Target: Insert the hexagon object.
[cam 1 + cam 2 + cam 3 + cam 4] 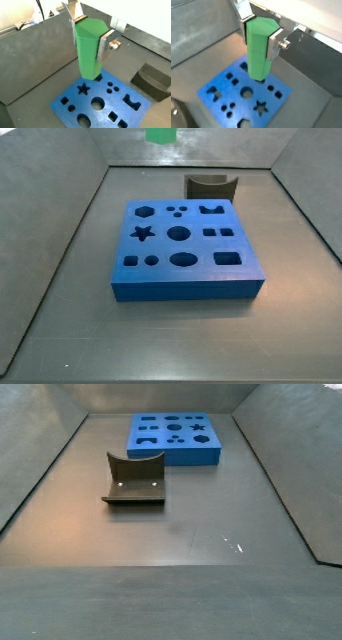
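My gripper (89, 39) is shut on the hexagon object (89, 55), a long bright green prism held upright between the silver fingers, as both wrist views show (256, 60). The gripper (258, 40) holds it well above the blue block (113, 102) with shaped holes, over the block's far edge. In a side view only the peg's lower tip (160, 133) shows at the top edge, high above the block (187, 290); the gripper itself is out of that view. In the side view with the block at the far end (178, 450), neither the peg nor the gripper shows.
The dark fixture (134, 479) with a curved top stands on the grey floor apart from the block, as both side views show (210, 186). It also shows in a wrist view (150, 80). Sloping grey walls (67, 248) enclose the floor.
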{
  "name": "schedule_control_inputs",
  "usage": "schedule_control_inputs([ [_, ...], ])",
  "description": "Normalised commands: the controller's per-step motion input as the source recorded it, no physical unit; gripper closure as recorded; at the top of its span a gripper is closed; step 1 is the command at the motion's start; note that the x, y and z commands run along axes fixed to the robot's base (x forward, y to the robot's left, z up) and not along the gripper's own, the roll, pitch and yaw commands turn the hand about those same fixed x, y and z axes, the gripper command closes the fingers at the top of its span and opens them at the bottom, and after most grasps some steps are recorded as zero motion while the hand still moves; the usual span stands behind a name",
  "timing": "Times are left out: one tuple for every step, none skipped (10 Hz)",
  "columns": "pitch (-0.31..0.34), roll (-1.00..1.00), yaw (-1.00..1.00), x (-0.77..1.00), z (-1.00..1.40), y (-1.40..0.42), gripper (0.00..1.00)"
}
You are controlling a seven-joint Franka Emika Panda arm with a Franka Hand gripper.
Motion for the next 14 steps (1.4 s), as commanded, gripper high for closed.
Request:
schedule_control_inputs([
  [-0.097, 0.06, 0.00, -0.55, -1.00, 0.89, 1.00],
  [-0.099, 0.06, 0.00, -0.55, -1.00, 0.88, 1.00],
  [-0.087, 0.04, 0.00, -0.51, -1.00, 0.89, 1.00],
  [-0.137, -0.06, 0.00, -0.24, -0.93, 0.75, 1.00],
  [-0.216, -0.21, 0.00, -0.03, -0.68, 0.59, 1.00],
  [-0.354, -0.33, 0.00, 0.06, -0.33, 0.42, 1.00],
  [-0.350, -0.36, 0.00, 0.00, -0.29, 0.35, 1.00],
  [-0.286, -0.30, -0.11, -0.09, -0.38, 0.07, 1.00],
  [-0.134, 0.00, -0.11, -0.17, -0.60, -0.15, 1.00],
  [0.086, 0.26, -0.05, 0.02, -0.40, 0.00, 1.00],
  [0.049, 0.07, 0.00, 0.21, -0.53, 0.00, 1.00],
  [0.036, -0.08, 0.00, 0.37, -0.43, 0.00, 1.00],
  [0.056, -0.11, -0.05, 0.43, -0.37, 0.08, 1.00],
  [0.074, -0.10, -0.06, 0.42, -0.31, 0.09, 1.00],
])
